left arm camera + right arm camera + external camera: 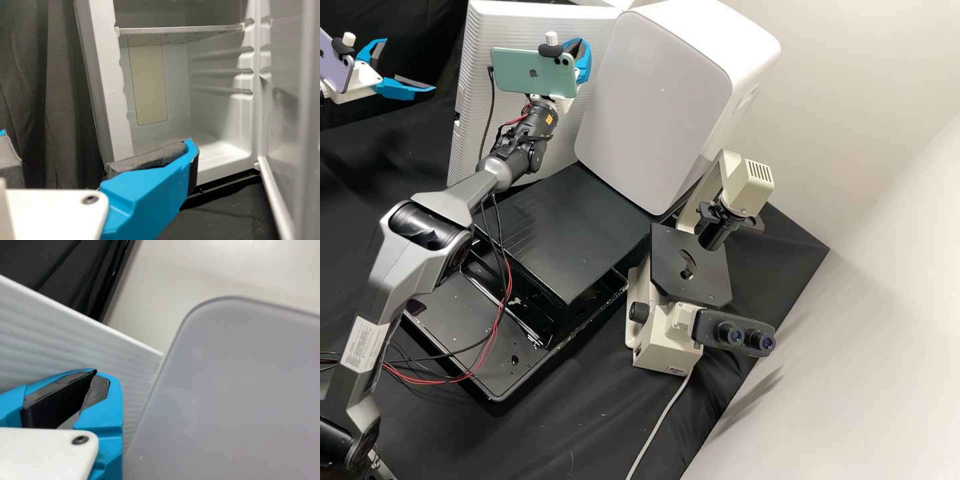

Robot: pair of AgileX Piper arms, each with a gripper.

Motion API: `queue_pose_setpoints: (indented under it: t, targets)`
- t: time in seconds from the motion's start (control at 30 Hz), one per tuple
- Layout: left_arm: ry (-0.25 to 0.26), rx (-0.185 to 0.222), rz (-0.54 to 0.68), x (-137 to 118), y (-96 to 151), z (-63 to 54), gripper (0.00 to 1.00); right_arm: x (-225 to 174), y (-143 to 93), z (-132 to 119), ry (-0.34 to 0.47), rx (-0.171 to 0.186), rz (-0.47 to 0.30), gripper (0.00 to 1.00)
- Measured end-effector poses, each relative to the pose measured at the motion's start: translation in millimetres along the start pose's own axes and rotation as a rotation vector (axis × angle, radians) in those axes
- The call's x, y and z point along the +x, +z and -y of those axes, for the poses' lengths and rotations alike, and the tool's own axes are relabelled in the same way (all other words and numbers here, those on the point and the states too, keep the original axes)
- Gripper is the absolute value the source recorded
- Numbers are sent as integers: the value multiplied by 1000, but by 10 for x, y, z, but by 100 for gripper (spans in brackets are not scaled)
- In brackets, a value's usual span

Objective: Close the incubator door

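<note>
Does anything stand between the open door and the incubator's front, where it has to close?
I see nothing loose between door and incubator, but the left hand, open before the doorway, might be in the swing's way.

Black cloth (587, 433) lies beside 2 pale surfaces (867, 133) meeting along a slant (soft shadow (757, 399) on 1).

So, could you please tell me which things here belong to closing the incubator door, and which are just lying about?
For the job: incubator, its open door, left gripper, right gripper.
Apparently just lying about: microscope, black rimmed tray.
</note>
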State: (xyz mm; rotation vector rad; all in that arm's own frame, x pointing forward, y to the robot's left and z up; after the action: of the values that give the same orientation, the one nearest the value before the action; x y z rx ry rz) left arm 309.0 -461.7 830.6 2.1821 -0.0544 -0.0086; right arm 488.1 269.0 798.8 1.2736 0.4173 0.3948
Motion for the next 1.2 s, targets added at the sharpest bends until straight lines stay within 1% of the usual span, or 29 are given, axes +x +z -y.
queue_pose_setpoints:
  t: [0.1,0.13,0.3,0.53,0.73,0.9,1.07,1.2]
  targets:
    - [0,0,0,0,0,0,100,70,-18,57,-17,10,5,0]
    - [0,0,0,0,0,0,100,91,-37,68,-21,5,1,0]
    - [0,0,0,0,0,0,100,218,-108,106,-18,5,-7,0]
    - [0,0,0,0,0,0,100,260,-119,155,-15,-1,-16,0]
    - [0,0,0,0,0,0,100,253,-152,126,36,0,-61,0]
    - [0,0,0,0,0,0,100,250,-168,109,57,0,-80,0]
    - [0,0,0,0,0,0,100,284,-118,190,68,1,-89,0]
    - [0,0,0,0,0,0,100,354,-72,276,56,-15,-84,0]
